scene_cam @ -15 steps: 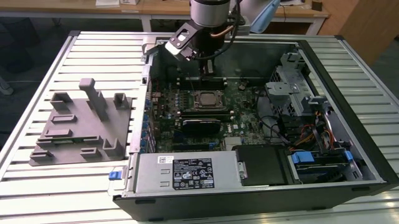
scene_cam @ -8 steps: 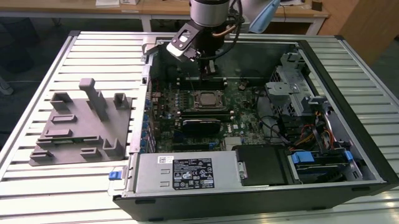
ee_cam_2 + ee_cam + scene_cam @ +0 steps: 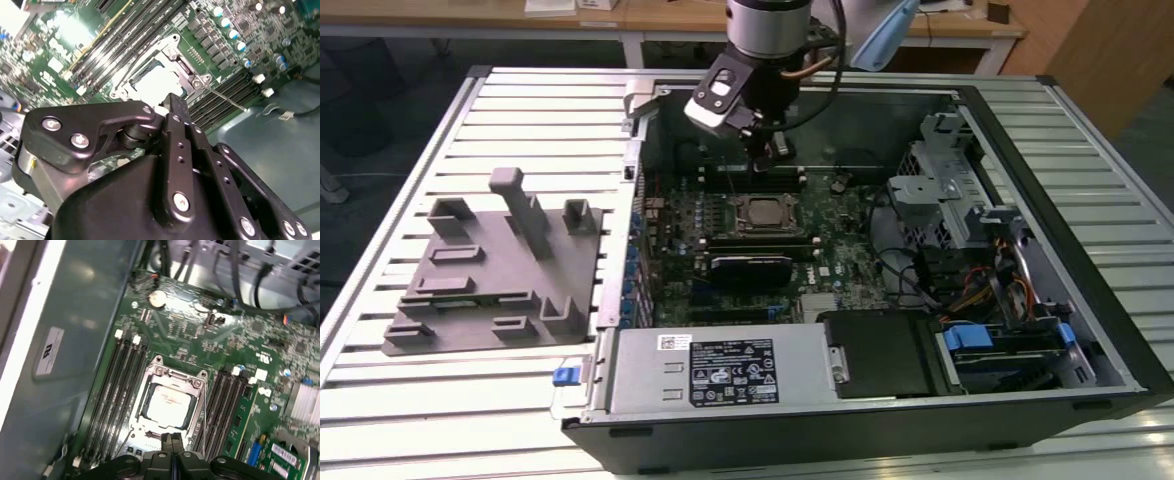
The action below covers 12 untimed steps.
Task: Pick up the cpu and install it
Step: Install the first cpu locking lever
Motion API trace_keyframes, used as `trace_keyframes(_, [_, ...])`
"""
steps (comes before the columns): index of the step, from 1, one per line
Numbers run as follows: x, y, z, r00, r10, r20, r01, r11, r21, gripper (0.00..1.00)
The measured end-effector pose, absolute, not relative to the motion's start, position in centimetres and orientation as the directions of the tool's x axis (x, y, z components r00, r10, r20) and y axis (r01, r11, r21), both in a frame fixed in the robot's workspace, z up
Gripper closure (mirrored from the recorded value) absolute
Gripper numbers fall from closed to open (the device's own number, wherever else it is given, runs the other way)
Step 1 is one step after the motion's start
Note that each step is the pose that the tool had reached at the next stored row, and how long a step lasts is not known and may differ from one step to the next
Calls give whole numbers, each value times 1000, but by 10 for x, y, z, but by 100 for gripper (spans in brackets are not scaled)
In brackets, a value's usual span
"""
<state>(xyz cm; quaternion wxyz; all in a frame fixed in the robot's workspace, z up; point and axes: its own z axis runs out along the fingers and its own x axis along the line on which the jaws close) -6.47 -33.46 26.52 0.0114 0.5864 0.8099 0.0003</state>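
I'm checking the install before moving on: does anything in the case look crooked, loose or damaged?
Nothing stands out. The cpu lies flat inside the socket frame, its edges parallel with the frame. The gripper, shut and empty, hovers over the motherboard close to the socket.

**Around the cpu, much stays out of sight**

In the exterior view, the cpu [image 3: 762, 213] is too small to tell whether it lies flat. The arm [image 3: 767, 25] over it is cut off by the picture's edge. In the second wrist view, the gripper [image 3: 172, 102] covers the cpu's nearest corner and glare washes out its top. The memory slots [image 3: 225, 95] beside the cpu run in behind the gripper. In the first wrist view, the cpu's markings are too faint to make out, and the gripper beside it runs off the edge.
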Motion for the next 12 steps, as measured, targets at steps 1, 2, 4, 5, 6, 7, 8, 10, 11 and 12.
trace_keyframes(1, [-65,-335,265,-329,944,-18,944,329,14,89])
trace_keyframes(2, [-65,-335,265,-346,938,-18,938,346,14,89])
trace_keyframes(4, [-65,-335,265,-381,924,-18,924,381,14,89])
trace_keyframes(5, [-65,-335,265,-396,918,-18,918,396,14,89])
trace_keyframes(6, [-65,-335,265,-414,910,-18,910,414,14,89])
trace_keyframes(7, [-65,-335,265,-430,903,-18,903,430,14,89])
trace_keyframes(8, [-65,-335,265,-446,895,-18,895,447,14,89])
trace_keyframes(10, [-65,-335,265,-478,878,-18,878,478,14,89])
trace_keyframes(11, [-65,-335,265,-494,869,-18,869,494,14,89])
trace_keyframes(12, [-65,-335,265,-509,861,-18,860,509,14,89])
